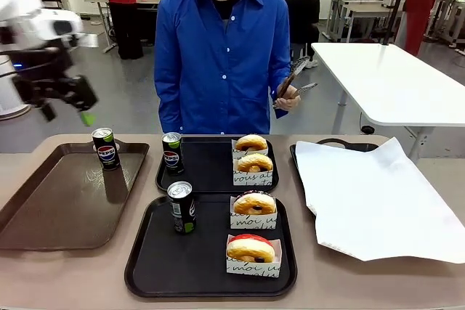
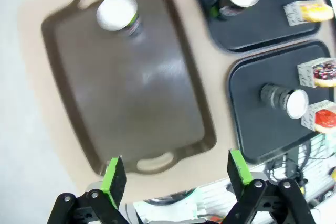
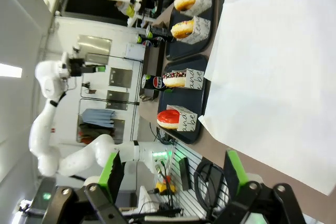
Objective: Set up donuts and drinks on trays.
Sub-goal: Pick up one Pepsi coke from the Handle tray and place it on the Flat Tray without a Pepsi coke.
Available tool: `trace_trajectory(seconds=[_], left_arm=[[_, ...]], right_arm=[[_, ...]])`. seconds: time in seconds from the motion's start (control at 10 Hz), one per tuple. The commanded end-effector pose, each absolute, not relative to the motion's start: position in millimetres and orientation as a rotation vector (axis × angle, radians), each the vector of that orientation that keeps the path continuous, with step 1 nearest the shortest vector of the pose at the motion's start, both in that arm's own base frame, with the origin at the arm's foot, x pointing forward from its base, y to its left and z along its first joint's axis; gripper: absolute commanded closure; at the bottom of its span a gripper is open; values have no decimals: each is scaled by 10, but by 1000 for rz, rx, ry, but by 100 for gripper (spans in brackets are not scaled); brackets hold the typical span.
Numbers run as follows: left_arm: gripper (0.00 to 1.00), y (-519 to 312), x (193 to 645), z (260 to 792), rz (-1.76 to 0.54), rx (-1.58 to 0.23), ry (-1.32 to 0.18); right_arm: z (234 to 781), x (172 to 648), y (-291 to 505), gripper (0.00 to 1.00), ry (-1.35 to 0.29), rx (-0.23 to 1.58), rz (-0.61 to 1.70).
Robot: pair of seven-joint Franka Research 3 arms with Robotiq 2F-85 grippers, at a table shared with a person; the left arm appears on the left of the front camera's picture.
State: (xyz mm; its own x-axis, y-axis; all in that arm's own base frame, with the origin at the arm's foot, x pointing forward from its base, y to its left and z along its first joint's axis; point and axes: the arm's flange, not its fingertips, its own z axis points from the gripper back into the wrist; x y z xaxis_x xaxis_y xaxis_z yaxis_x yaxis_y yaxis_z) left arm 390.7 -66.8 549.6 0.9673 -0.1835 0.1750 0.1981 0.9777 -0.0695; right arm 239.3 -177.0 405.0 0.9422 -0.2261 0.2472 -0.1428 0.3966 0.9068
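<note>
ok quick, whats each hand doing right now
left hand: open, holding nothing, up above the brown tray
right hand: open, holding nothing
person's hand: holding tongs

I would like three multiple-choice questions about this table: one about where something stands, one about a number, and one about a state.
1. Where does the can on the brown tray stand?
A. At the far rim
B. In the middle
C. At the near rim

2. How many boxed donuts lie on the near black tray?
A. One
B. Two
C. Four

3. How are the jaws of the left gripper?
A. Shut on a can
B. Shut on nothing
C. Open, holding nothing

Answers:
1. A: the Pepsi can stands upright at the tray's far rim by the handle.
2. B: the sprinkled donut and the red donut sit there in their boxes.
3. C: the left wrist view shows the green pads wide apart with nothing between.
</note>
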Motion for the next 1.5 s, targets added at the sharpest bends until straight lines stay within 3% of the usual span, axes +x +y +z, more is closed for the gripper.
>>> trace_trajectory(seconds=[0.0, 0.2, 0.3, 0.7, 0.9, 1.2, 1.4], left_arm=[[0, -146, 3564, 5473, -109, -125, -202], [0, 373, 3353, 5458, 25, -293, -249], [0, 532, 3381, 5442, 76, -470, -275], [0, 1113, 3872, 5239, 207, -983, -345], [0, 1319, 3716, 5293, 112, -1092, -479], [0, 1675, 3441, 5221, 176, -1175, -592], [0, 1835, 3398, 5107, 302, -1222, -494]], right_arm=[[4046, 2391, -1764, 0, -374, 1179, -44], [4046, 2391, -1764, 0, -374, 1179, -44], [4046, 2391, -1764, 0, -374, 1179, -44], [4046, 2391, -1764, 0, -374, 1179, -44], [4046, 2391, -1764, 0, -374, 1179, -44], [4046, 2391, -1764, 0, -374, 1179, -44], [4046, 2391, -1764, 0, -374, 1179, -44]])
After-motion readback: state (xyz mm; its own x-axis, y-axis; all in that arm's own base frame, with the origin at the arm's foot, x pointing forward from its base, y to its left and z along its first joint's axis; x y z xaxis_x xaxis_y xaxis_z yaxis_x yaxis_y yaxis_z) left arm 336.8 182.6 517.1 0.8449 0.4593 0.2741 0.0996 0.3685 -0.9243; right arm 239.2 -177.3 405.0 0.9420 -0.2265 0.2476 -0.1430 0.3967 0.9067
